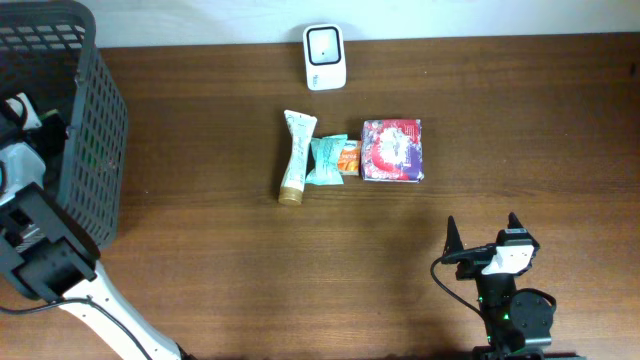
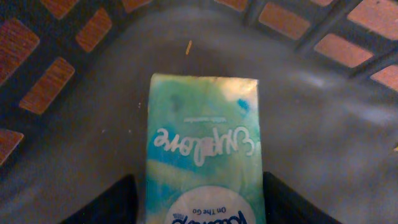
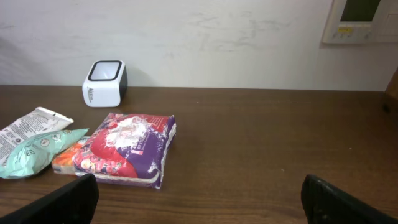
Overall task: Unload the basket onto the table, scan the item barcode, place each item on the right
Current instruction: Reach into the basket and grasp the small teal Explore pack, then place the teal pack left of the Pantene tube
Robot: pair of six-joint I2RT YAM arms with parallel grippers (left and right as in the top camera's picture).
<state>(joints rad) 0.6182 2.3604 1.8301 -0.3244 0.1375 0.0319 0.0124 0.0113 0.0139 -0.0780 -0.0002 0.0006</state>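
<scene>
In the left wrist view a green and blue tissue pack (image 2: 202, 155) lies flat on the grey floor of the basket (image 2: 74, 124), printed face up; no barcode shows. My left gripper (image 2: 198, 182) straddles its near end. The right finger meets the pack's edge and a thin gap remains at the left finger (image 2: 118, 199). From overhead the left arm (image 1: 40, 260) reaches into the dark mesh basket (image 1: 75, 130), where the gripper shows. The white scanner (image 1: 324, 45) stands at the table's back. My right gripper (image 1: 483, 232) hovers open near the front edge, holding nothing.
Mid-table lie a white tube (image 1: 296, 158), a teal packet (image 1: 326, 160), a small orange item (image 1: 348, 158) and a red and purple pack (image 1: 393, 150). The right wrist view shows that pack (image 3: 127, 149) and the scanner (image 3: 105, 83) by the wall.
</scene>
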